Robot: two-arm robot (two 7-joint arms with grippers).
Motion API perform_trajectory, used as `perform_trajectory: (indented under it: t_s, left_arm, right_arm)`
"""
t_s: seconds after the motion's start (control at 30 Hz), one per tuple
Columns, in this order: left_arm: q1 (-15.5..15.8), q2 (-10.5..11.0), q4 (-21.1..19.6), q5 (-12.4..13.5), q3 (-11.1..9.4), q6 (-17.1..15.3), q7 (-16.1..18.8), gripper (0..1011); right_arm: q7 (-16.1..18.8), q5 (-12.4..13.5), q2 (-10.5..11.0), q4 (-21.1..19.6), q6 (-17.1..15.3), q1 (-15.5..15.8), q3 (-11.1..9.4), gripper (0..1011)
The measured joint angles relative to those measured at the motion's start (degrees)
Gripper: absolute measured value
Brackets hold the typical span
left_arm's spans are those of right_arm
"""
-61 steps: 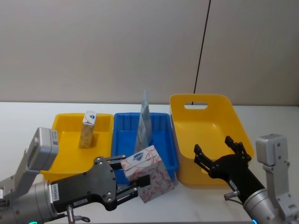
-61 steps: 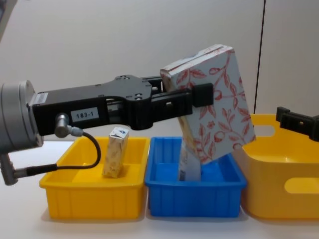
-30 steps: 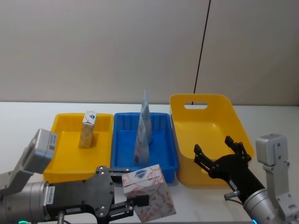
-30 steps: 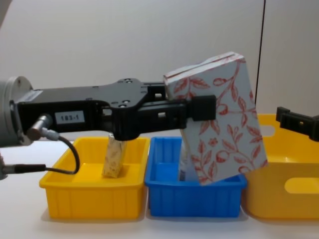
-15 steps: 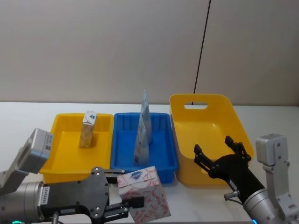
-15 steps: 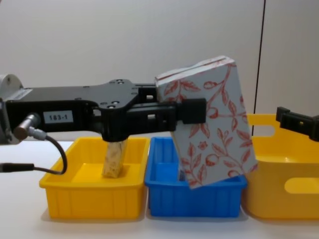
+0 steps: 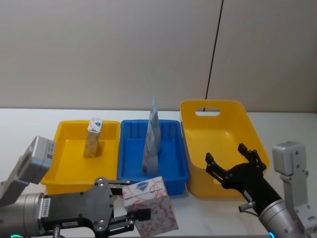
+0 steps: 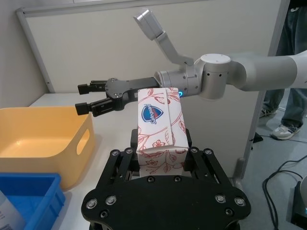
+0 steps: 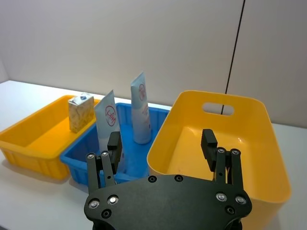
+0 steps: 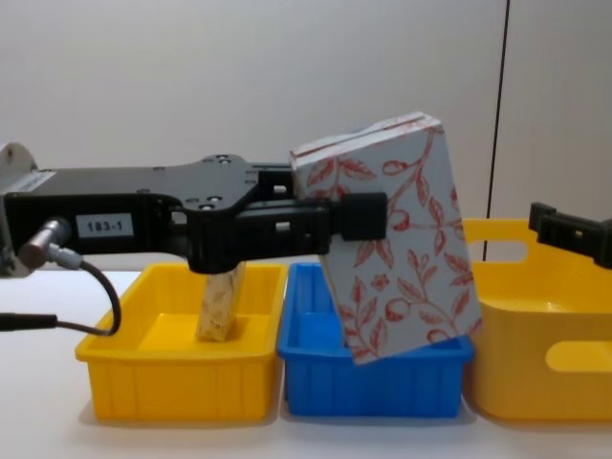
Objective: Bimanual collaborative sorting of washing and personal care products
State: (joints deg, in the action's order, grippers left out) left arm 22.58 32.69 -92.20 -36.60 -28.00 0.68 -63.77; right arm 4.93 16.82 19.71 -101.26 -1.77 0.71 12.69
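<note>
We see the left tool clenched on one white pack with a red leaf print, held tilted in the air just in front of the blue tray. The right tool hangs spread open to that tray's right, over a yellow bin. Inside the blue tray stand a front pouch and a rear pouch. One carton stands in the yellow tray on its left.

Yellow tray; blue tray; taller yellow bin — side by side.

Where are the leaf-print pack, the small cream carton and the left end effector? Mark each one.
leaf-print pack (image 10: pixel 411 277), chest view, on its printed side face.
small cream carton (image 7: pixel 91 145), head view, on its front face.
left end effector (image 8: pixel 162 143), left wrist view, midway between its fingertips, which clamp the leaf-print pack.
</note>
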Motion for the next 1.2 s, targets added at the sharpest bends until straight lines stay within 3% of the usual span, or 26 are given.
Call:
perform_trajectory:
  t_s: [0.43, 1.2]
  left_arm:
    - [0.00, 0.24, -0.08, -0.05, -0.03, -0.11, 0.17, 422]
    - [0.00, 0.36, -0.13, -0.05, -0.03, -0.15, 0.27, 422]
  right_arm:
    - [7.34, 3.16, 2.61, 0.38, 1.72, -1.88, -1.00, 1002]
    - [27.79, 11.74, 9.17, 6.29, 4.44, -9.47, 0.39, 1002]
